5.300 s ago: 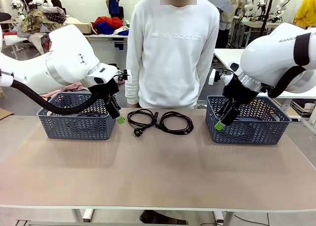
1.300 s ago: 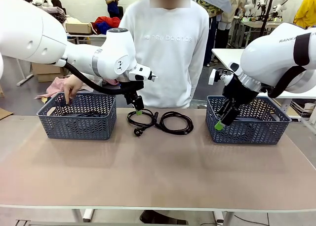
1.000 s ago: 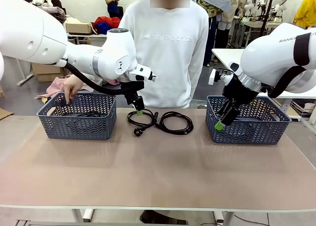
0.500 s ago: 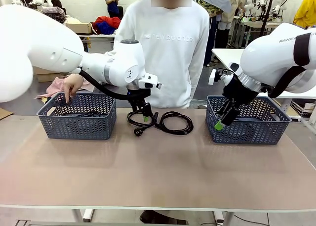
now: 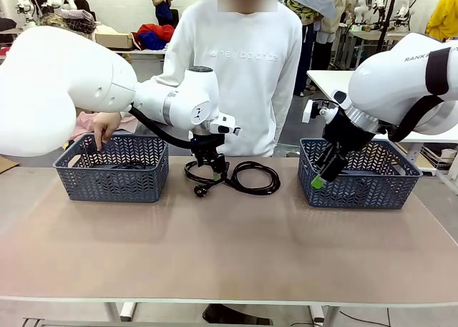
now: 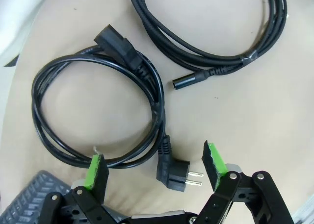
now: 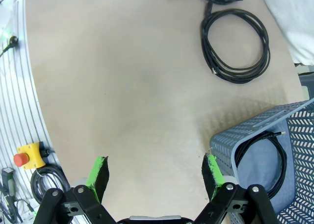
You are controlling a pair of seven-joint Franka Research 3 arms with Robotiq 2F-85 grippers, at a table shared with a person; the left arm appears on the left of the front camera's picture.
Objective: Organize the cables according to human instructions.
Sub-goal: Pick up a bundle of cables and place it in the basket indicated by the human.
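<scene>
Two coiled black cables lie at the table's far middle: a left cable (image 5: pixel 201 175) and a right cable (image 5: pixel 252 177). My left gripper (image 5: pixel 213 171) hangs open just above the left cable (image 6: pixel 156 104), its green pads (image 6: pixel 96 169) straddling the coil's near side and the plug (image 6: pixel 175 174). The right cable (image 6: pixel 221 60) lies to the right of it. My right gripper (image 5: pixel 320 179) stands open in front of the right basket (image 5: pixel 365 187), holding nothing. In the right wrist view the right gripper (image 7: pixel 156 171) is open above bare table, with the right cable (image 7: pixel 204 42) farther off and another cable (image 7: pixel 244 144) inside the basket (image 7: pixel 230 136).
A grey-blue left basket (image 5: pixel 113 180) stands at the far left, and the person's hand (image 5: pixel 104 127) points a finger down into it. The person stands at the far edge, behind the cables. The near half of the table is free.
My left arm has swung right and down, from near the left basket to just above the left cable. The right arm has stayed put, and the person's hand has come down into the left basket.
</scene>
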